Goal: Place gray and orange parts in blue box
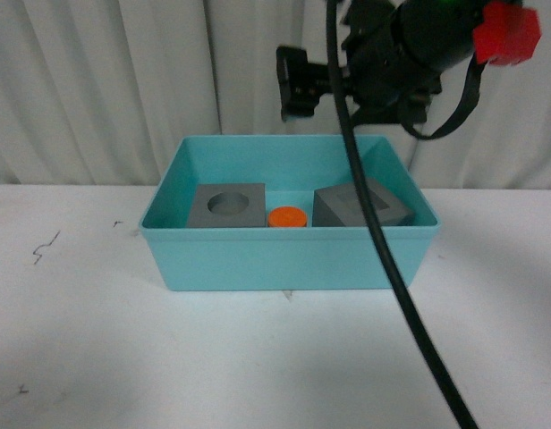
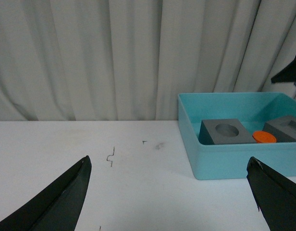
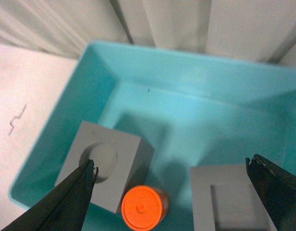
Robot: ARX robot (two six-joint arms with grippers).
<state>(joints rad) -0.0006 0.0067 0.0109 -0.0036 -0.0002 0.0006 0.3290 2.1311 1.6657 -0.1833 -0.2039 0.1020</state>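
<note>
The turquoise blue box [image 1: 284, 259] stands mid-table. Inside it sit the gray cube with a round recess [image 1: 226, 206], the orange cylinder [image 1: 287, 218] upright beside it, and the gray cube with a square recess [image 1: 360, 206], tilted. My right gripper [image 3: 171, 185] is open and empty, hovering above the box over the cylinder [image 3: 142, 207], between the round-recess cube [image 3: 104, 168] and the square-recess cube [image 3: 229, 199]. My left gripper [image 2: 169, 180] is open and empty above bare table, left of the box [image 2: 225, 159]. The round-recess cube [image 2: 227, 132] and cylinder [image 2: 264, 137] also show in the left wrist view.
The right arm [image 1: 410, 45], with a red block on it, hangs over the box's back edge; its black cable [image 1: 392, 259] crosses in front of the box. White curtains [image 1: 97, 89] close the back. Small dark marks [image 1: 45, 248] lie on the white table.
</note>
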